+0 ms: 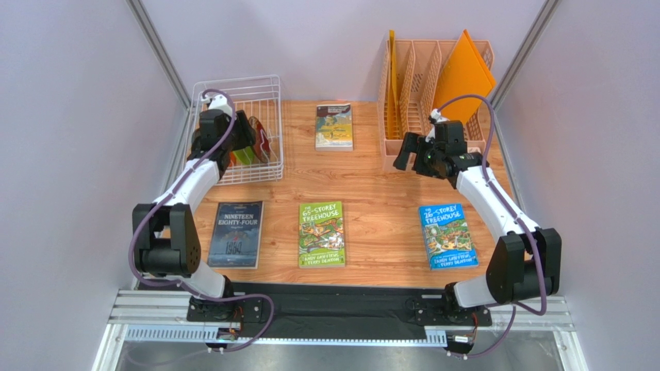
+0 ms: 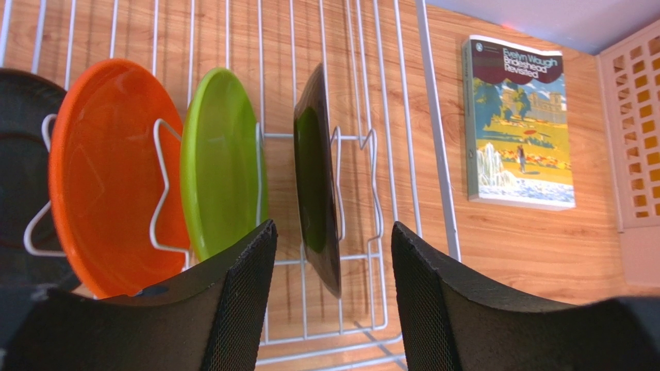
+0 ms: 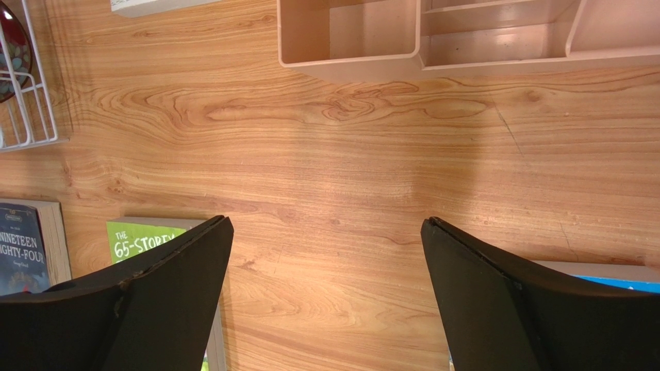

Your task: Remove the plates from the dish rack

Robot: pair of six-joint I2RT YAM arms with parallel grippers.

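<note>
1. At the far left corner of the tabletop [image 1: 379, 193]: the dish rack [image 1: 232, 79], a white wire basket, with all four plates standing on edge between its upright prongs.
2. Orange plate [image 2: 108, 178]: upright in its slot, second from the left in the left wrist view.
3. Lime green plate [image 2: 221, 162]: upright, just beside the orange one on its right.
4. Dark red plate [image 2: 314, 178]: upright and seen nearly edge-on, in the slot to the right of the green one. Its patterned face shows through the rack wires in the right wrist view.
5. Dark plate [image 2: 19, 154]: at the left edge of the left wrist view, partly cut off; its colour cannot be told there.
6. Left pincer [image 2: 333, 239]: over the rack, fingers apart and holding nothing. The dark red plate lines up with the gap between them, and no contact is visible.
7. Right pincer [image 3: 325, 224]: fingers wide apart and holding nothing, above bare wood in front of the peach organizer [image 1: 434, 93].
8. Organizer contents: orange boards [image 1: 465, 73] leaning in its slots.
9. Books, lying flat:
   - Brideshead Revisited [image 2: 519, 124], just right of the rack.
   - Nineteen Eighty-Four [image 1: 235, 233], near left.
   - 65-Storey Treehouse [image 1: 321, 233], near centre.
   - 26-Storey Treehouse [image 1: 448, 236], near right.
</note>
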